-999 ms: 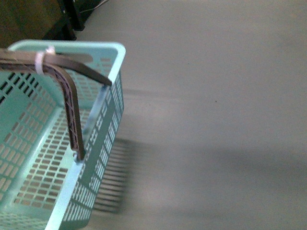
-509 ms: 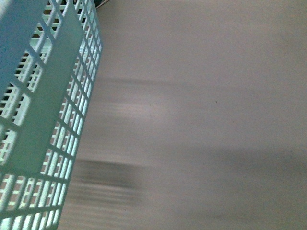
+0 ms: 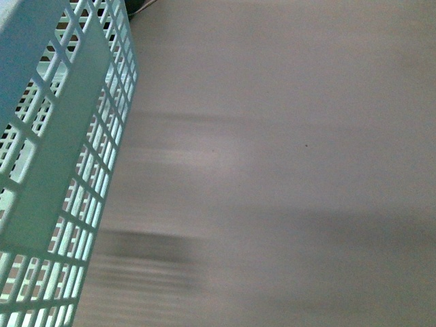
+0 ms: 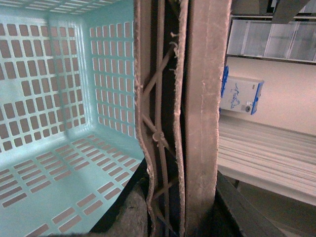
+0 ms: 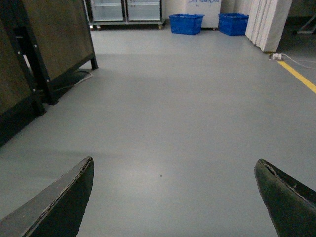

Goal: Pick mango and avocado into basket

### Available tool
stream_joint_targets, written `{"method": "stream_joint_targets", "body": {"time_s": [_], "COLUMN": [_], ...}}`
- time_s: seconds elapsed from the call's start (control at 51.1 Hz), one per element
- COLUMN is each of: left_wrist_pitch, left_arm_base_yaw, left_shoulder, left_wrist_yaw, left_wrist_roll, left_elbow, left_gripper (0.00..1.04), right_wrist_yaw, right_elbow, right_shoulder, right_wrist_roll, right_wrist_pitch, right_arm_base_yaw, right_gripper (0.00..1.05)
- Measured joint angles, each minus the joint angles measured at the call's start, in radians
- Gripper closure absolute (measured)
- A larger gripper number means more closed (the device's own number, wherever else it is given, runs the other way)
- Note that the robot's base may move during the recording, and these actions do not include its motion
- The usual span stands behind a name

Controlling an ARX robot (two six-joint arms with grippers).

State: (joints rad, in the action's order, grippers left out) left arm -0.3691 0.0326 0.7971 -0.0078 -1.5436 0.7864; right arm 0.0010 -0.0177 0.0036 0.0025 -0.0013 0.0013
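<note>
Evidently clamping the left gripper [image 4: 180, 222] onto both handles [image 4: 205, 98], likely for carrying the basket [image 3: 61, 157] to the fruit. Hanging it empty, close at the left. Holding the right gripper [image 5: 174, 165] spread wide above bare floor [image 5: 173, 98], free for picking. Seeing no mango or avocado in view.

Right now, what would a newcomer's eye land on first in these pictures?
The teal basket looms, tilted, along the front view's left edge. In the left wrist view its brown handle runs close past the lens, beside an empty interior. The right claw gapes open over bare grey floor.
</note>
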Motion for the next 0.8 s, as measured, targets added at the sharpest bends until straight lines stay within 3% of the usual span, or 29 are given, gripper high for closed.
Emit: {"method": "stream_joint_targets", "body": {"time_s": [0.803], "left_wrist_pitch": [0.000], "left_arm_base_yaw": [0.000], "left_shoulder": [0.000], "left_wrist_yaw": [0.000], "left_wrist_roll": [0.000], "left_elbow": [0.000], "left_gripper": [0.84], "right_wrist_yaw": [0.001], "right_elbow": [0.000], "right_shoulder": [0.000], "right_wrist_roll": [0.000], "right_wrist_pitch": [0.000], "right_arm_base_yaw": [0.000], "right_gripper": [0.09]}}
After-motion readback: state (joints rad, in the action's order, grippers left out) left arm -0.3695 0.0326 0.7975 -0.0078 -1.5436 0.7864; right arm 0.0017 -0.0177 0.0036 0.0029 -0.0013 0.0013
